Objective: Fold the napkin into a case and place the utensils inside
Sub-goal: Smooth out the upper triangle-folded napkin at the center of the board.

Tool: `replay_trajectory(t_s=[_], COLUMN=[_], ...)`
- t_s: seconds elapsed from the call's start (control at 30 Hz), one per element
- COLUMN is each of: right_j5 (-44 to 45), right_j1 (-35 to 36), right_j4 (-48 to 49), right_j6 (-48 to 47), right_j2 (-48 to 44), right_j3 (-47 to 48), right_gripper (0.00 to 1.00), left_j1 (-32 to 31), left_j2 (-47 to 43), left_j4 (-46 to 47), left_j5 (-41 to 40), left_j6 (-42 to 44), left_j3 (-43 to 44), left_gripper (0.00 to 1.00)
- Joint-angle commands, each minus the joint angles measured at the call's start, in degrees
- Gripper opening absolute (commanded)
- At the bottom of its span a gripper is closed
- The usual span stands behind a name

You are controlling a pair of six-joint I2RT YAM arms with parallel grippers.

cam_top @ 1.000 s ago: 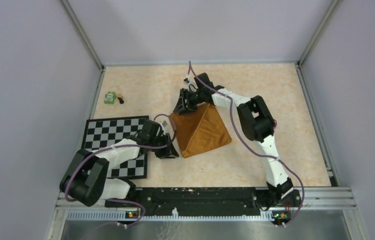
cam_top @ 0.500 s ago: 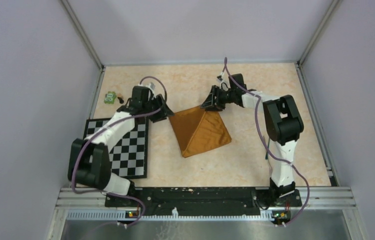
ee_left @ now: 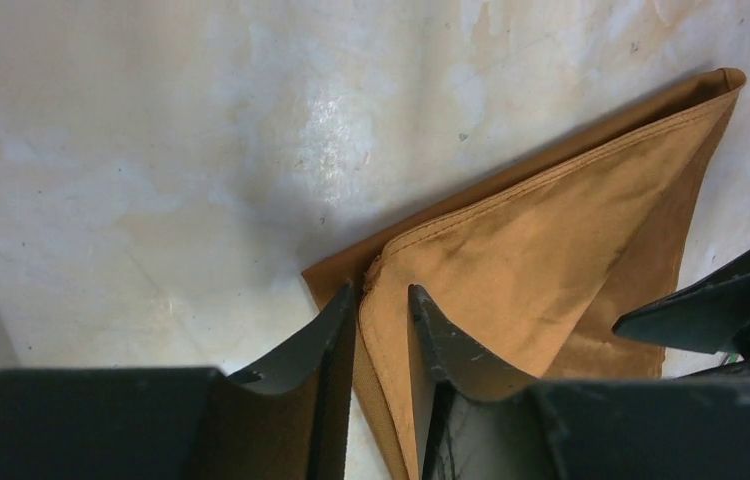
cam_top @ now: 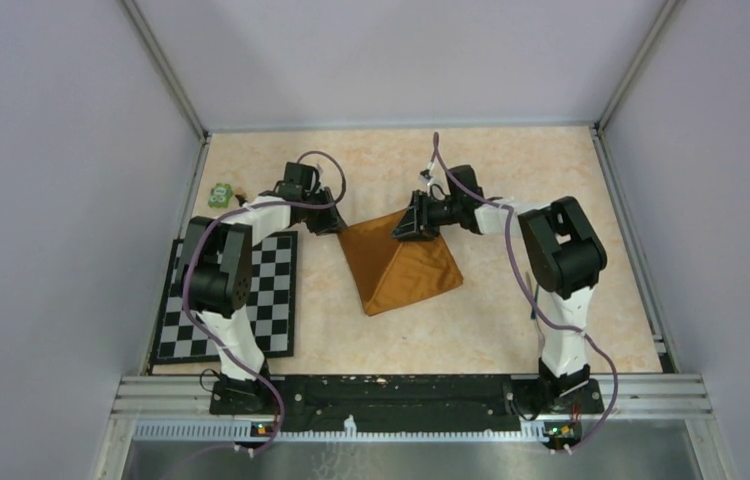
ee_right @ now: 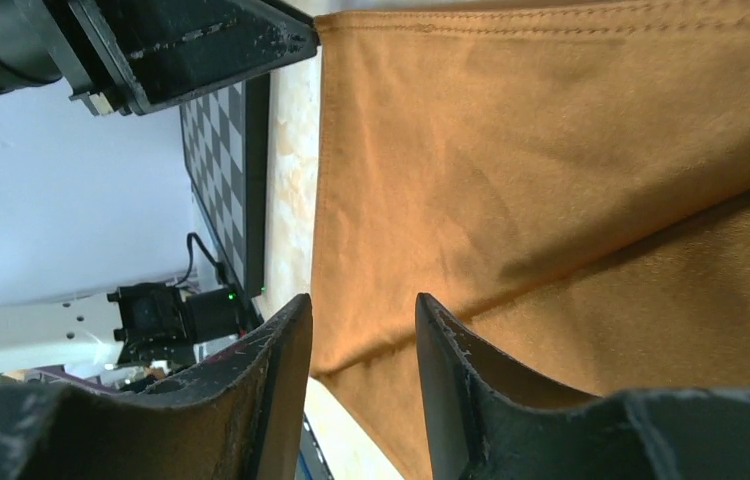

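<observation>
The napkin (cam_top: 403,265) lies folded on the surface (cam_top: 511,320) just right of the checkered mat (cam_top: 276,300), with its crease running from a far peak toward the near side. The left tool (ee_left: 381,290) sits at the cloth corner nearest the mat's far right corner, jaws slightly apart astride the hem, pinching nothing. The right tool (ee_right: 361,298), also parted and empty, hovers over the far peak, farther from the mat. The left arm looks better placed to lift that corner across the crease.
</observation>
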Motion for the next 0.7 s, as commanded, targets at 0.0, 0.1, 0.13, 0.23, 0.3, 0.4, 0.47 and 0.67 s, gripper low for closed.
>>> replay_trajectory(t_s=[0.0,0.1,0.13,0.23,0.3,0.4,0.47,0.67], right_j5=[-1.02,-0.48,-0.38,0.05,0.31,0.57,0.53,0.97], right_j1=[1.92,3.73,4.49,6.86,8.63,11.53,13.41,17.59], right_j4=[3.82,3.53,3.23,2.22,1.50,0.57,-0.29,-2.88], right_j6=[-0.01,-0.03,-0.15,-0.64,-1.08,-1.61,-2.27,-4.66], right_j2=[-4.75,-5.94,-6.40,-7.60,-8.05,-8.01,-7.65,-6.95], right_j3=[-1.79,-2.37,-2.49,-2.74,-2.89,-3.04,-3.07,-3.46], right_gripper=[0.41,0.41,0.41,0.42,0.43,0.43,0.43,0.36], left_j1=[-0.01,-0.01,-0.01,-0.01,-0.01,-0.01,-0.01,-0.07], left_j2=[1.04,1.80,1.96,2.36,2.66,3.15,2.91,0.37], left_j4=[2.91,3.24,3.13,2.73,2.67,2.34,2.41,2.76], left_j5=[0.15,0.23,0.07,0.03,-0.09,-0.03,0.42,-0.02], left_j6=[1.43,1.47,1.56,1.83,1.85,1.77,1.63,1.32], left_j3=[2.39,2.44,2.56,2.67,2.71,2.93,2.93,1.54], left_gripper=[0.29,0.27,0.26,0.25,0.25,0.21,0.15,0.00])
